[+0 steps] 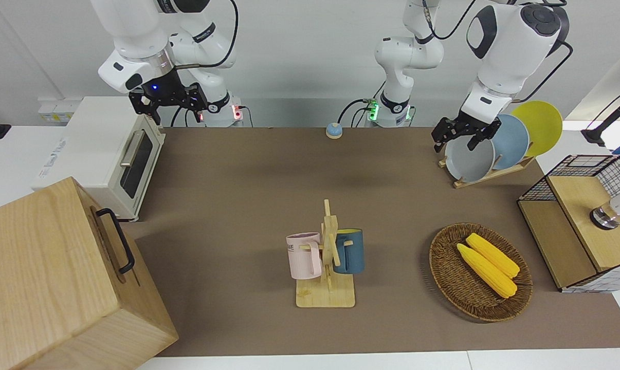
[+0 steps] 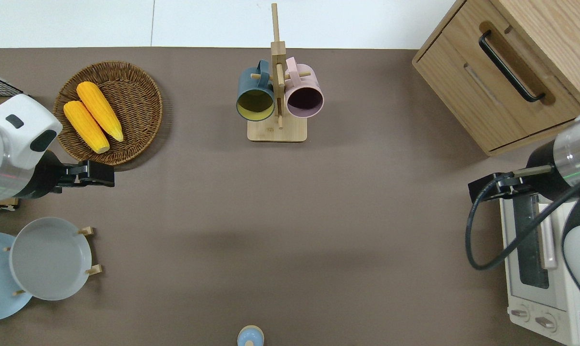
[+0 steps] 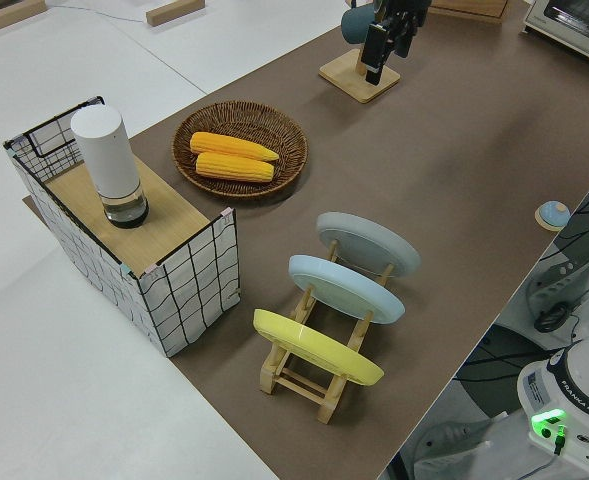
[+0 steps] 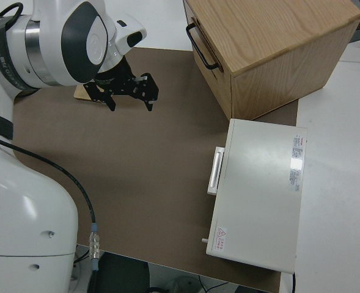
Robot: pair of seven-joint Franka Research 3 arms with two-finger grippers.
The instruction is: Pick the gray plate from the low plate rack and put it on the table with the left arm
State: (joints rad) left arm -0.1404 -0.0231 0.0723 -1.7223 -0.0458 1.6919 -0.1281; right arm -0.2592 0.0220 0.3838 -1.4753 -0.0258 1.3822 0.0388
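Observation:
The gray plate (image 1: 469, 160) leans in the end slot of the low plate rack (image 1: 495, 173) at the left arm's end of the brown table (image 1: 238, 205). It also shows in the overhead view (image 2: 49, 258) and the left side view (image 3: 369, 243). My left gripper (image 1: 456, 136) is open and empty, up in the air. In the overhead view it (image 2: 97, 174) is over bare table between the wicker basket and the rack (image 2: 90, 250), clear of the plate. My right gripper (image 1: 168, 100) is open and parked.
A light blue plate (image 1: 513, 141) and a yellow plate (image 1: 539, 126) stand in the same rack. A wicker basket (image 1: 446, 267) holds two corn cobs. A mug stand (image 1: 330, 246), wire shelf (image 1: 572, 216), toaster oven (image 1: 120, 154), wooden cabinet (image 1: 58, 277) and small bell (image 1: 333, 130) are around.

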